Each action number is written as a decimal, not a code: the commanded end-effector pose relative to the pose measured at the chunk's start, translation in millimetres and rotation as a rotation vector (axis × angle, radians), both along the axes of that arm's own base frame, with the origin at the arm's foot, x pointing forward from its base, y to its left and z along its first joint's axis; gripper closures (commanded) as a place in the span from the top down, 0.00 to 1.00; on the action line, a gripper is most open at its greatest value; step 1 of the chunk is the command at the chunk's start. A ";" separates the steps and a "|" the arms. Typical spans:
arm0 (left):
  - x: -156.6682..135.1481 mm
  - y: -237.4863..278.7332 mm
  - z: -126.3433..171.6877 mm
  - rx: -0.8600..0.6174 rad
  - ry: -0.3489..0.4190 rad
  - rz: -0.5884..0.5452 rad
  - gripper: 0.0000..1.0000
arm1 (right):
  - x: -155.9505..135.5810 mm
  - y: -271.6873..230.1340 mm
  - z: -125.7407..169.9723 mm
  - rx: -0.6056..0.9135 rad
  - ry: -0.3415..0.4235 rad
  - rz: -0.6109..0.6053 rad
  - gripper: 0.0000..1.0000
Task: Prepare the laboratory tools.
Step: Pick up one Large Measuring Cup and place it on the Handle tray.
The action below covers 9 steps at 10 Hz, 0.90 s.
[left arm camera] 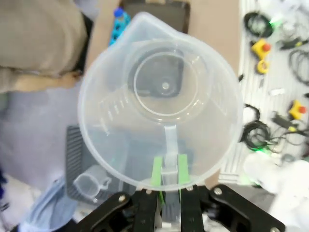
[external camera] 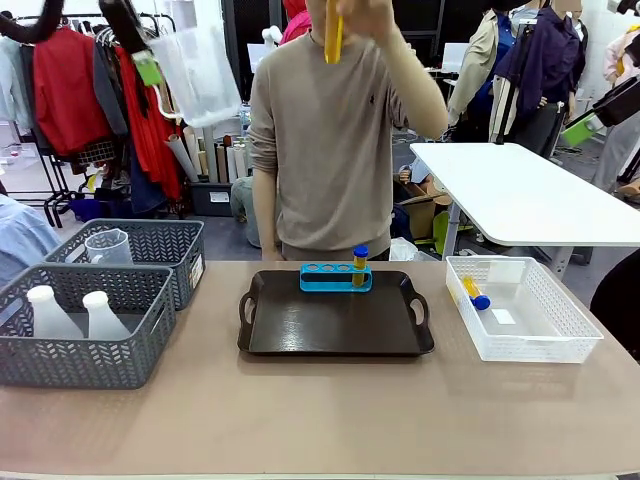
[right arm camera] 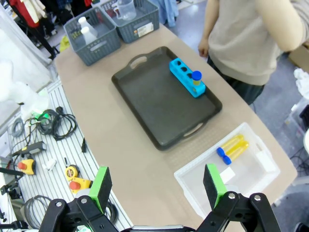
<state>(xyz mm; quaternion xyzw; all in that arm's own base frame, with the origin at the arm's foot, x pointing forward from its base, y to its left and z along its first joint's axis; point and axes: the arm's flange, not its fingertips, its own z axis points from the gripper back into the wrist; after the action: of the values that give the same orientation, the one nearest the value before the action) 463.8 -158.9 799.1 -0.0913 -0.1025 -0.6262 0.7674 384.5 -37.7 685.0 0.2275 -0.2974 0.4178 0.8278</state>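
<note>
Left gripper [left arm camera: 169,176] was clamped on the handle [left arm camera: 170,145] of the clear measuring beaker [left arm camera: 159,96], lifted high over the table [external camera: 320,420]. Beaker judged light, thin-walled, slippery; the rigid handle looked the soundest hold. Right gripper [right arm camera: 157,186] stood apart, empty

- You have a near-black tray [external camera: 335,338] on a tan table [external camera: 320,420].
- At the tray's 12 o'clock edge the rack [external camera: 322,278] is bright blue. The tube [external camera: 360,266] in it is yellow with a blue cap.
- At the tray's 3 o'clock the mesh basket [external camera: 560,340] is white.
- At its 9 o'clock your two baskets [external camera: 90,365] are grey with a woven chevron pattern, and the flasks [external camera: 50,312] are milky white.
- The large beaker [left arm camera: 116,121] is clear, and the pads [left arm camera: 157,171] of your left gripper [left arm camera: 169,173] are green.
</note>
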 end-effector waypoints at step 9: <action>-11.0 -17.0 -34.4 0.043 0.012 -0.070 0.00 | -0.2 1.1 1.3 0.012 -0.010 0.009 1.00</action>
<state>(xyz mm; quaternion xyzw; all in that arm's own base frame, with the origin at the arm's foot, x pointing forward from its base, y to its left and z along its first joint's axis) 456.4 -181.3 768.3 -0.0942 -0.0755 -0.6482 0.7518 384.4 -37.8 685.0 0.2274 -0.2974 0.4178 0.8278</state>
